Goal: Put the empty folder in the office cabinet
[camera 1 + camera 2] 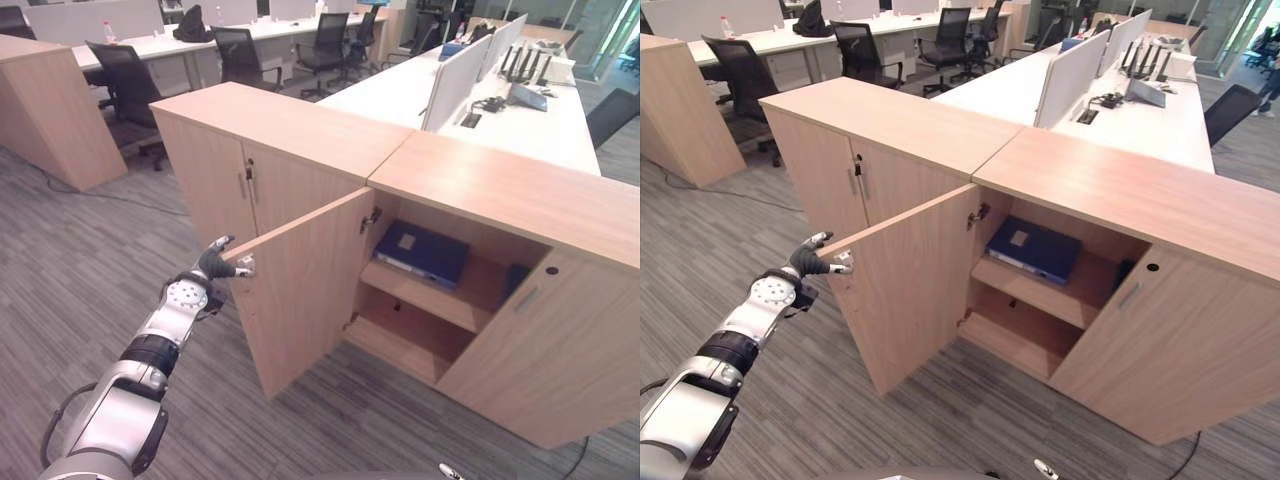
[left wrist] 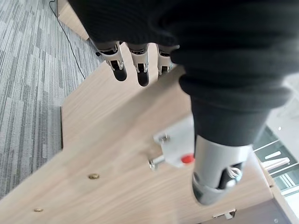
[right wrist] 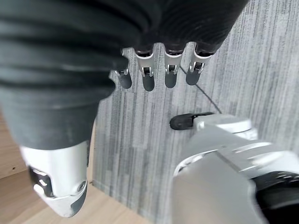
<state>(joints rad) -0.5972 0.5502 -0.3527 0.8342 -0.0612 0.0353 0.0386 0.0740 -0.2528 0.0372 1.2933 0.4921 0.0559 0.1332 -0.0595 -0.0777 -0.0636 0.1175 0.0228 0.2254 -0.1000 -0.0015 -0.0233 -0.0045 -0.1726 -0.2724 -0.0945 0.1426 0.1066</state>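
A dark blue folder (image 1: 422, 253) lies flat on the upper shelf of the open office cabinet (image 1: 500, 185). The cabinet's left door (image 1: 310, 280) stands swung out towards me, and its right door (image 1: 545, 350) is closed. My left hand (image 1: 215, 265) is at the free edge of the left door, holding nothing. In the left wrist view its straight fingers (image 2: 140, 70) lie over the door panel (image 2: 107, 140), with the thumb beside a silver latch piece (image 2: 177, 149). My right hand (image 3: 147, 77) hangs over the carpet, fingers relaxed and empty.
A second wooden cabinet (image 1: 270, 130) with closed doors adjoins the open one on the left. Behind them stand white desks (image 1: 530, 120) with partitions and black office chairs (image 1: 125, 85). A wooden counter (image 1: 50, 110) stands far left. Grey carpet (image 1: 90, 260) spreads in front.
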